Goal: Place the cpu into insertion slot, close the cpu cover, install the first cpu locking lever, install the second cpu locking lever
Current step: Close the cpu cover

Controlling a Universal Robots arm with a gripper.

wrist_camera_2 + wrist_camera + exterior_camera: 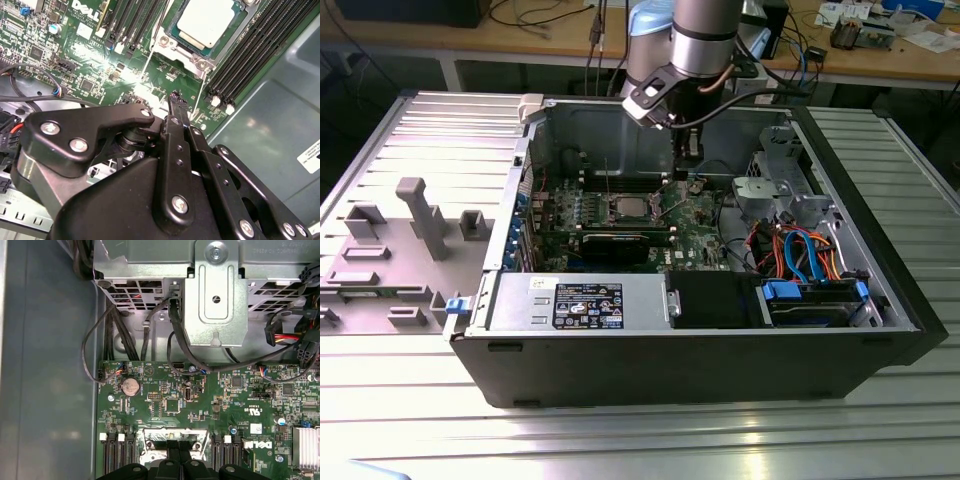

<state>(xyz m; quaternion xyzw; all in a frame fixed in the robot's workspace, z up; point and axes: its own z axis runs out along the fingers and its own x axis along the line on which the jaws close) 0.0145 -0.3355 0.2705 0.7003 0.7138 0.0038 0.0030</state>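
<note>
Upright and nose-down, jaws pressed shut.

Stands the silver-grey arm (704, 30) upright, directly above the jaws in the exterior view, with the wrist (692, 80) in line and a pale camera block (653, 100) jutting out to one side above the jaws. Points the black fingers (175, 145) straight down, away from the wrist. Sets them flat against each other in the second wrist view, with no gap and nothing seen between. Spreads the outer linkage bars (131, 471) wide to either side of the jaws in the first wrist view.
</note>
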